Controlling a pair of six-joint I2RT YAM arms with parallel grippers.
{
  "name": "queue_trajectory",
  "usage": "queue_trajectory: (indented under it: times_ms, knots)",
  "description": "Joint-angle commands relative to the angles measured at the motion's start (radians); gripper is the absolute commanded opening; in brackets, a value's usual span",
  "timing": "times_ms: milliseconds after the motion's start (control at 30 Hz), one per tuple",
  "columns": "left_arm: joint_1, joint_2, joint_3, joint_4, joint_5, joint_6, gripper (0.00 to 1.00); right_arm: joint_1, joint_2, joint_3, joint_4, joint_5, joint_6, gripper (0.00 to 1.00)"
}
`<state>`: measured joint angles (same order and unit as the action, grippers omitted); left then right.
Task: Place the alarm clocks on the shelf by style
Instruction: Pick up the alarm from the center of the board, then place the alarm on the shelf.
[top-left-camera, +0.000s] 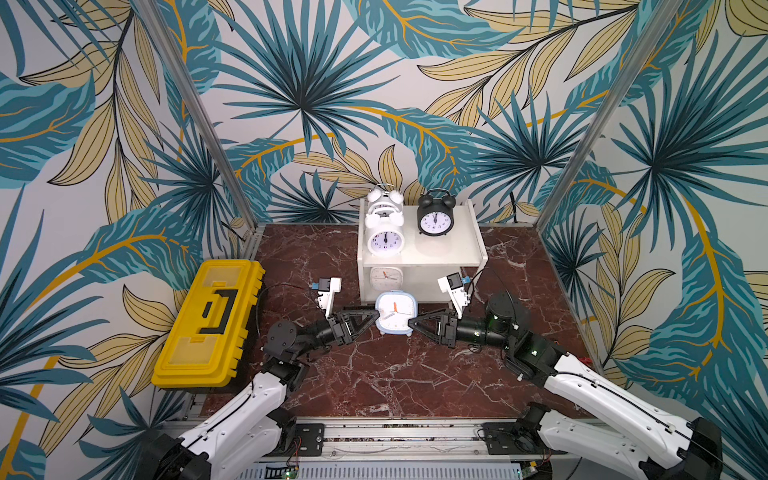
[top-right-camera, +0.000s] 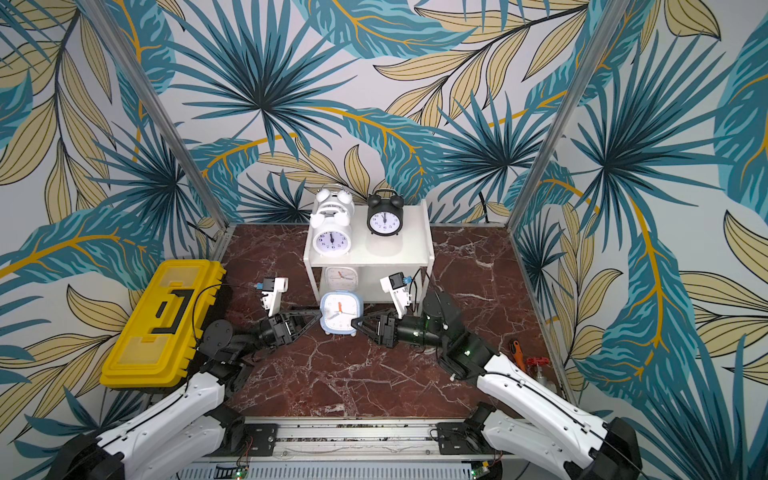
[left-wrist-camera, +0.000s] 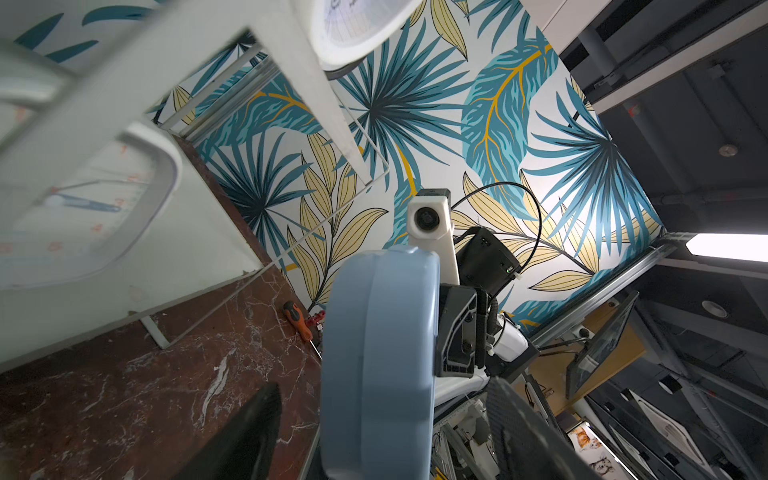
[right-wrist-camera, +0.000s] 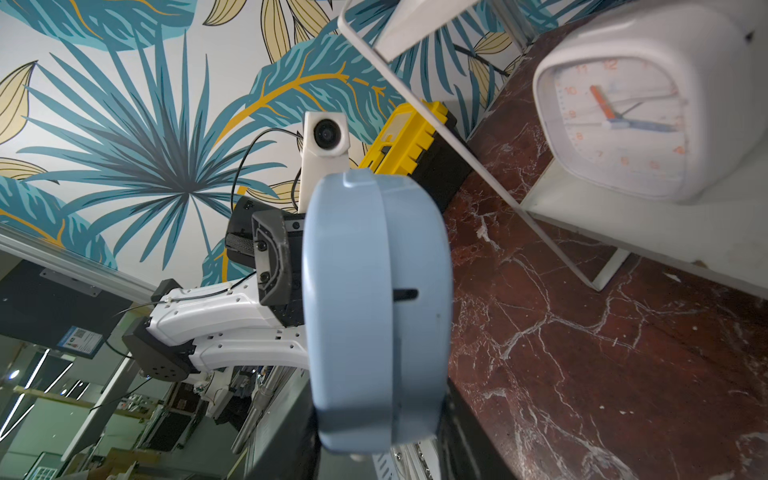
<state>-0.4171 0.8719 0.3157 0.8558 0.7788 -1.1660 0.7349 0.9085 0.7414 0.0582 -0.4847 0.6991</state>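
**A:** Where is the blue clock (top-left-camera: 395, 312)?

**B:** On the near side of the shelf (top-left-camera: 457, 249), between both arms; whether it rests on the tabletop (top-left-camera: 374, 374) cannot be told.

**A:** The tools?

**B:** The right tool (top-left-camera: 412, 322) is clamped on its right edge. The left tool (top-left-camera: 374, 315) stands wide at its left edge, fingers (left-wrist-camera: 249, 436) clear of the casing.

**A:** And the shelf?

**B:** Top board: near bell clock (top-left-camera: 385, 239) and far bell clock (top-left-camera: 384, 197), both white, at left; black clock (top-left-camera: 435, 216) at right, all standing. Lower board: white square clock (top-left-camera: 384, 277), at left.
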Motion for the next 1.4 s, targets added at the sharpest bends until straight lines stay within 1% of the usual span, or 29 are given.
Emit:
queue_trajectory:
  times_ms: [0,100,133,267,500,600,700,800,933,1067,1233,1367]
  knots:
    - [0.002,-0.058,0.066,-0.163,-0.059,0.093,0.82,0.006,-0.059,0.031,-0.113,0.095,-0.097,0.19]
    - [0.002,-0.103,0.075,-0.276,-0.095,0.140,0.82,0.008,-0.110,0.022,-0.194,0.164,-0.141,0.19]
    - [0.002,-0.109,0.072,-0.286,-0.098,0.144,0.82,0.008,-0.126,0.019,-0.215,0.179,-0.152,0.19]
    - [0.002,-0.108,0.054,-0.266,-0.092,0.125,0.82,0.013,-0.196,0.006,-0.323,0.255,-0.191,0.18]
    - [0.003,-0.087,0.054,-0.280,-0.084,0.120,0.80,0.020,-0.308,-0.015,-0.434,0.383,-0.235,0.18]
    - [-0.003,-0.095,0.075,-0.403,-0.101,0.175,0.77,0.021,-0.348,-0.031,-0.462,0.446,-0.253,0.18]
    - [-0.024,-0.116,0.088,-0.541,-0.143,0.236,0.76,0.022,-0.371,-0.036,-0.472,0.495,-0.283,0.18]
    - [-0.045,-0.138,0.110,-0.659,-0.195,0.289,0.76,0.022,-0.375,-0.038,-0.463,0.557,-0.319,0.17]
    - [-0.052,-0.165,0.120,-0.708,-0.223,0.305,0.76,0.021,-0.369,-0.043,-0.415,0.627,-0.366,0.16]
    - [-0.054,-0.184,0.117,-0.728,-0.237,0.313,0.76,0.022,-0.336,-0.056,-0.337,0.661,-0.396,0.16]
    - [-0.054,-0.188,0.118,-0.716,-0.267,0.315,0.75,0.023,-0.250,-0.077,-0.200,0.657,-0.433,0.16]
    - [-0.054,-0.178,0.121,-0.691,-0.274,0.309,0.75,0.026,-0.185,-0.103,-0.096,0.705,-0.463,0.16]
